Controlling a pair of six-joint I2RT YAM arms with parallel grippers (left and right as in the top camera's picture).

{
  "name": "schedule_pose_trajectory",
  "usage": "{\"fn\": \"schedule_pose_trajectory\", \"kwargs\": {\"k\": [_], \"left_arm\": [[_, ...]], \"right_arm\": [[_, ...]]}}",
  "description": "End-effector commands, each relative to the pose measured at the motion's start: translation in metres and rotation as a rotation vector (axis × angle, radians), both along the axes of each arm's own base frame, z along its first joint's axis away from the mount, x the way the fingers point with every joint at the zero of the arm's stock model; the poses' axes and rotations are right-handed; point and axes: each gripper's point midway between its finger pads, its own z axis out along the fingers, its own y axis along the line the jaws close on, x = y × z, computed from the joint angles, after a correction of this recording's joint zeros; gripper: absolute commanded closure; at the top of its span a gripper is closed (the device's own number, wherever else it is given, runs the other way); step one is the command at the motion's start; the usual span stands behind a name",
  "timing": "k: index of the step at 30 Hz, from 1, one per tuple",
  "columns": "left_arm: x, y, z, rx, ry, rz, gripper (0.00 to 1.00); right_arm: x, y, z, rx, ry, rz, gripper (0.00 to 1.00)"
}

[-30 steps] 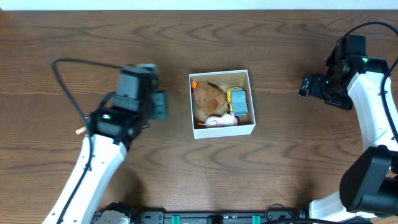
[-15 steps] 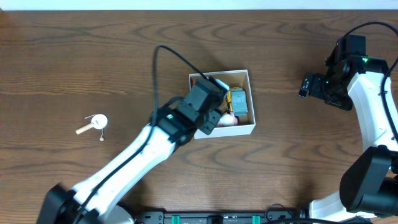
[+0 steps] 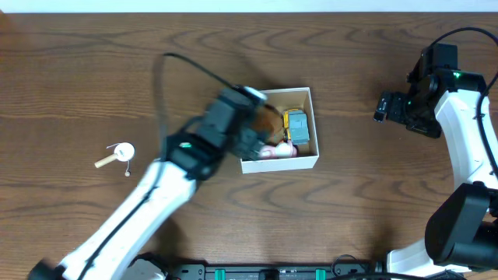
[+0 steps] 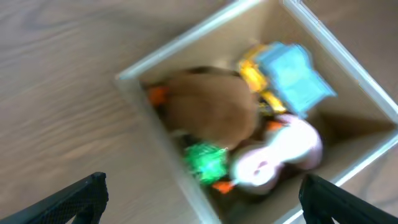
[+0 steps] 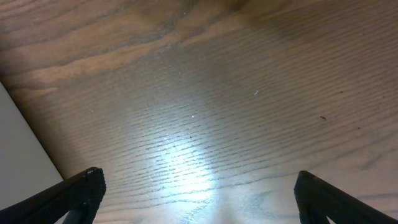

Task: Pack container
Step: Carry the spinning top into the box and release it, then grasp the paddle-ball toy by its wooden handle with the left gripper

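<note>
The container (image 3: 282,162) is a square white box with a tan inside, at the table's middle. In the left wrist view the container (image 4: 180,48) holds a brown plush (image 4: 211,109), a blue-and-yellow toy (image 4: 289,74), a pink-and-white toy (image 4: 280,155) and a green toy (image 4: 208,160) by its left wall. My left gripper (image 3: 250,123) hovers blurred over the box's left side. In its own view the left gripper (image 4: 202,186) is open with nothing between its fingers. My right gripper (image 3: 383,105) is far right, and the right gripper (image 5: 199,183) stands open over bare wood.
A small white-and-tan object (image 3: 118,153) lies on the table at the left. The table is dark brown wood (image 3: 350,210). A pale edge (image 5: 22,149) shows at the left of the right wrist view.
My left arm swung from left of the container to over it, then drew back slightly left. Its jaws opened wide. The right arm has not moved.
</note>
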Motion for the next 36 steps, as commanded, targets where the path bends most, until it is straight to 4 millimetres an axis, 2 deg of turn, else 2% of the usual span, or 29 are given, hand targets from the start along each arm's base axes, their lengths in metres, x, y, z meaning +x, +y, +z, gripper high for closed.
{"fn": "schedule_pose_trajectory", "kwargs": {"k": [1,5,9,13,15,19,25,31,36], "left_arm": [[0.014,0.065,0.026,-0.047,-0.029,0.271,0.02],[0.01,0.151,0.021,-0.035,0.027,0.575,0.02],[-0.002,0.237,0.005,-0.144,0.111,1.023,0.02],[-0.016,0.298,-0.023,-0.248,0.183,1.384,0.02],[-0.018,0.318,-0.042,-0.295,0.225,1.522,0.02],[-0.019,0.332,-0.081,-0.347,0.327,1.684,0.02],[-0.025,0.331,-0.133,-0.385,0.46,1.912,0.02],[-0.024,0.331,-0.16,-0.428,0.493,2.057,0.02],[-0.016,0.335,-0.168,-0.45,0.471,2.064,0.02]], "right_arm": [[-0.002,0.0,-0.002,0.004,0.008,0.005,0.01],[-0.002,0.0,-0.002,0.004,0.007,0.005,0.01],[-0.002,0.0,-0.002,0.004,0.007,0.005,0.01],[-0.002,0.0,-0.002,0.004,0.009,0.005,0.01],[-0.003,0.0,-0.002,0.005,0.011,0.005,0.01],[-0.002,0.0,-0.002,0.005,0.01,0.005,0.01],[-0.003,0.0,-0.002,0.005,0.014,0.005,0.01],[-0.006,0.0,-0.003,0.006,0.025,0.005,0.01],[-0.006,0.0,-0.003,0.004,0.023,0.014,0.01]]}}
